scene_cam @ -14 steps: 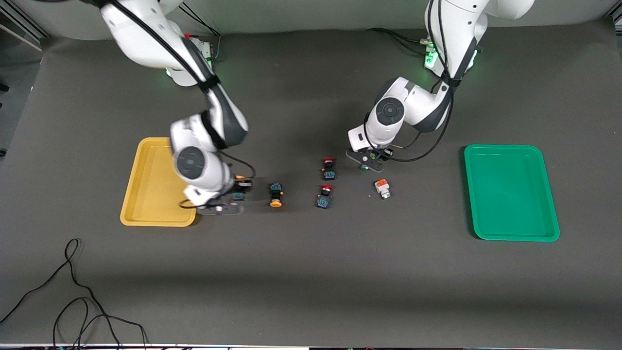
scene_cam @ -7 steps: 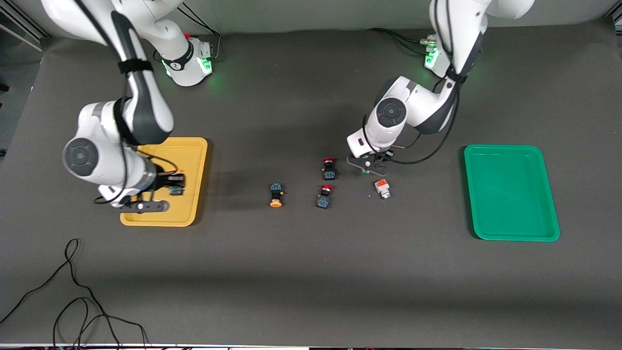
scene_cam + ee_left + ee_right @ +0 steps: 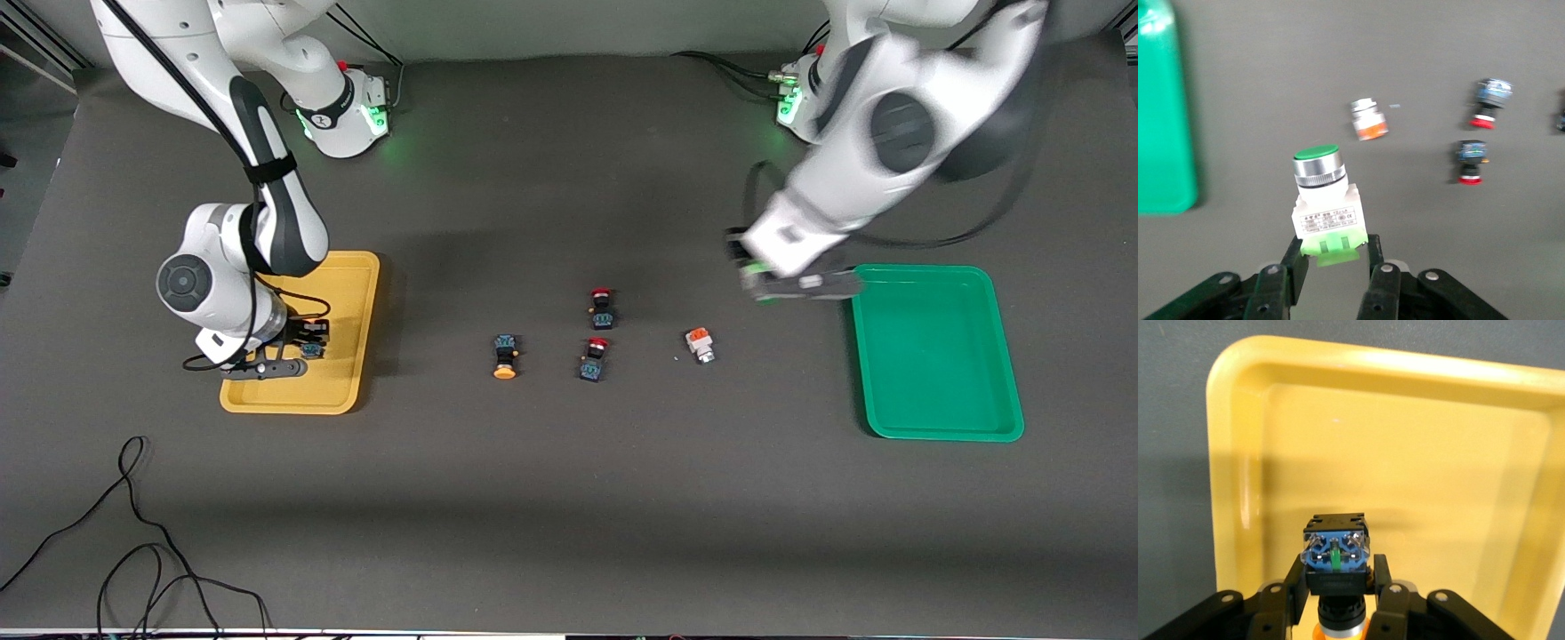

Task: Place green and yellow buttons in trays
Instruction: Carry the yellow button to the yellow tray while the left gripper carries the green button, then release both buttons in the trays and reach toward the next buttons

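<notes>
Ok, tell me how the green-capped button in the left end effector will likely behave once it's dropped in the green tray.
The green button looks rigid, plastic with a metal collar, so probably light and sturdy. The left end effector grips its wide base, so landing on the narrower cap end may make it tip over. Its round cap could let it roll briefly; the green tray has a raised rim that would likely stop it.

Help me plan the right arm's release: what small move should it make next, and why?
Probably lower a little, then open. The right pincer is shut on the yellow button over the yellow tray, apparently above its floor. The left pincer holds the green button beside the green tray.
</notes>
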